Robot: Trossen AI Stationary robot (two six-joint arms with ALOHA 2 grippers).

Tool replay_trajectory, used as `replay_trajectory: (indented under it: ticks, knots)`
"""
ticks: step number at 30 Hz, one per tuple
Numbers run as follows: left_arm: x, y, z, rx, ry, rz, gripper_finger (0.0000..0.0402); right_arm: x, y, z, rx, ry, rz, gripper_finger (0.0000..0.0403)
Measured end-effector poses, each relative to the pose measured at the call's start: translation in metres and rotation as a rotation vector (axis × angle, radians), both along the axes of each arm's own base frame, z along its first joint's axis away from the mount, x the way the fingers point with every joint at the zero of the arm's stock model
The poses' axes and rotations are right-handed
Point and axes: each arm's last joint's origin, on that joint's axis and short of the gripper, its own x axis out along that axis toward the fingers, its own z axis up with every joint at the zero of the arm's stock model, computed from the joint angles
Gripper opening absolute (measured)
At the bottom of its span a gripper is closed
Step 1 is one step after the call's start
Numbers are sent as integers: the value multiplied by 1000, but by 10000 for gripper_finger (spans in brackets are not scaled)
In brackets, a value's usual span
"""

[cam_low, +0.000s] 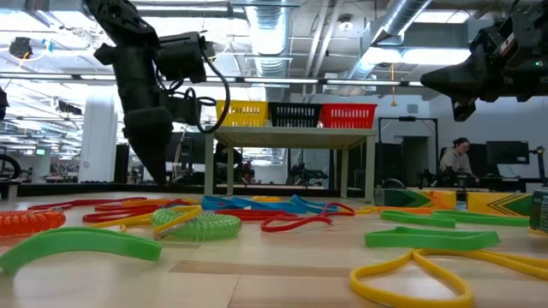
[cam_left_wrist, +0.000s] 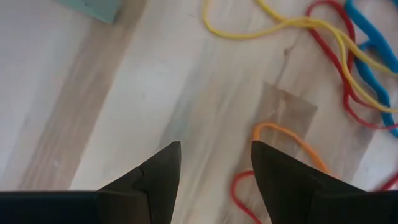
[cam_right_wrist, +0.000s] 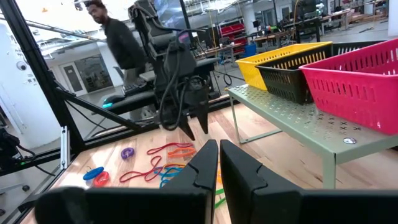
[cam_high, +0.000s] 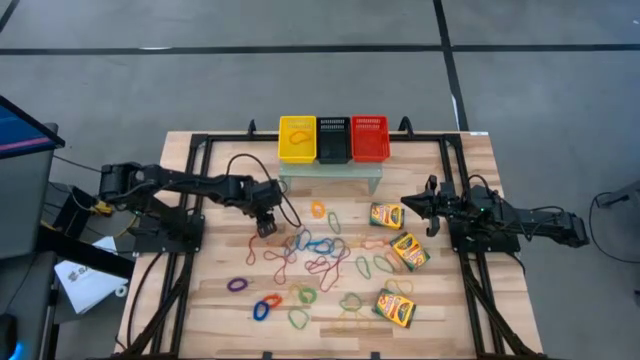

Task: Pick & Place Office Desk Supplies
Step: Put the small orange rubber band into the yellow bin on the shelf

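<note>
hovering left tool (cam_high: 265,226) open, empty — beside rubber bands (cam_high: 318,262) | right tool (cam_high: 412,204) closed — near crayon boxes (cam_high: 408,250)

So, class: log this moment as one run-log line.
left gripper: open, above rubber bands | right gripper: shut, empty, waiting | crayon boxes: on table | baskets: on shelf

Bright, even overhead light across table (cam_high: 200,300), shadows soft and faint. Low view: ceiling lights (cam_low: 347,24) glare hard, green rubber band (cam_low: 77,244) up front blurred. Left wrist view soft throughout. Right wrist view: near fingers (cam_right_wrist: 199,171) blurred, background windows blown out.
</note>
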Motion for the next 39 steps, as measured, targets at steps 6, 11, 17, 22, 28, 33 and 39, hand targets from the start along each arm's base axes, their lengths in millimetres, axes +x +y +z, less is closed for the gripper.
replay_trajectory:
  ticks: [6,11,17,22,28,33,39]
  knots:
    - [1,-10,-5,-9,-30,-46,191,0,0,0,0,0,0,17]
    - [2,-11,-5,-1,-39,-46,191,0,0,0,0,0,1,17]
    - [4,-10,-6,2,-50,-47,191,0,0,0,0,1,0,17]
    - [7,-10,-13,-1,-34,-48,191,0,0,0,0,2,1,17]
    - [10,-9,-28,-7,29,-47,191,0,0,-1,2,15,4,17]
    - [10,-10,-29,-7,36,-81,180,0,0,-2,3,23,4,17]
    - [9,-10,-29,-19,45,-91,96,0,0,-2,3,23,4,17]
